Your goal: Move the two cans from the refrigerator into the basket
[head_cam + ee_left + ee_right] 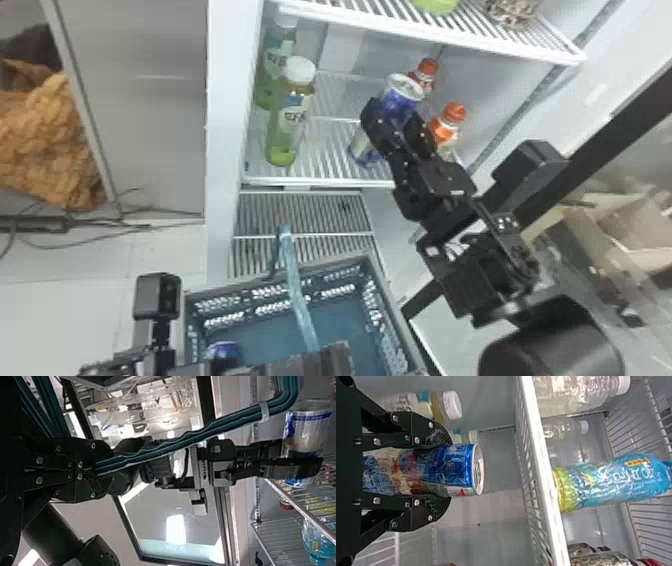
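We clasp one blue-and-silver metal can (423, 471) at the white wire shelf (320, 182) with our right gripper (441, 470), our left gripper (106, 470) pinching the blue plastic basket (394, 309) by its handle (296, 287), likely for steadiness, another blue can (223, 350) inside.

Held can (419, 471): we're seeing shiny, smooth metal
Basket (330, 265): looks like matt plastic to us
Shelf rail (543, 471): smooth, a bit glossy
Orange cloth (40, 140): rough, fuzzy

Silver screws (39, 460) dot the angular black plates (59, 490) of the robot's left hand (336, 356); its black right arm (480, 270) bears a smooth, rounded housing (555, 345) and a panel (504, 221) with small pale dots.
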Controlling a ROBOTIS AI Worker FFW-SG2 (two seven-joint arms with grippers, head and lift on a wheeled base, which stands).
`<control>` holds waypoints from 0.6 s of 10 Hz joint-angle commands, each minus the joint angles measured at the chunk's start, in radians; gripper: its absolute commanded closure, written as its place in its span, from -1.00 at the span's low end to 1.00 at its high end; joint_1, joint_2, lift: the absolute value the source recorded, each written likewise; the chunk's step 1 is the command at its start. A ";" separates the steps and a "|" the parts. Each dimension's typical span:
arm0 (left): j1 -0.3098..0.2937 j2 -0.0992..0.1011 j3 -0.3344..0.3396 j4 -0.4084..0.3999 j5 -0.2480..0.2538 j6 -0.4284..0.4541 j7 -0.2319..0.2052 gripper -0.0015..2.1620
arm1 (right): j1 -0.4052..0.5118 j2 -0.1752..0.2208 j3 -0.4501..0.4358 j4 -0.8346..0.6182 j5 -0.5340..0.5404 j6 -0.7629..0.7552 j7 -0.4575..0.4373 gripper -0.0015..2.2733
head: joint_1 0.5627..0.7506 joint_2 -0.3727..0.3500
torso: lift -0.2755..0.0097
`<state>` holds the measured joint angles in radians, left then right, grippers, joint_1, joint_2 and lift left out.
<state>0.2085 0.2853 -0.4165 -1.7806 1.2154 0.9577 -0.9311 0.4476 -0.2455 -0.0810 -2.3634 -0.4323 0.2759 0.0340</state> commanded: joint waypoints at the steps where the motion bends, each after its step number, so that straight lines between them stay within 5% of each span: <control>1: 0.003 -0.001 0.002 0.000 0.001 -0.001 0.000 0.10 | 0.075 0.005 -0.029 -0.117 -0.006 0.090 0.001 -0.20 | 0.41 -0.94 | -1.00; 6: 0.005 -0.001 0.002 0.000 -0.011 -0.005 0.000 0.10 | 0.249 0.026 -0.152 -0.394 -0.034 0.387 0.006 -0.20 | 0.41 -0.94 | -1.00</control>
<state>0.2135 0.2836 -0.4129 -1.7806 1.2056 0.9526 -0.9311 0.6873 -0.2207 -0.2219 -2.7350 -0.4621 0.6350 0.0408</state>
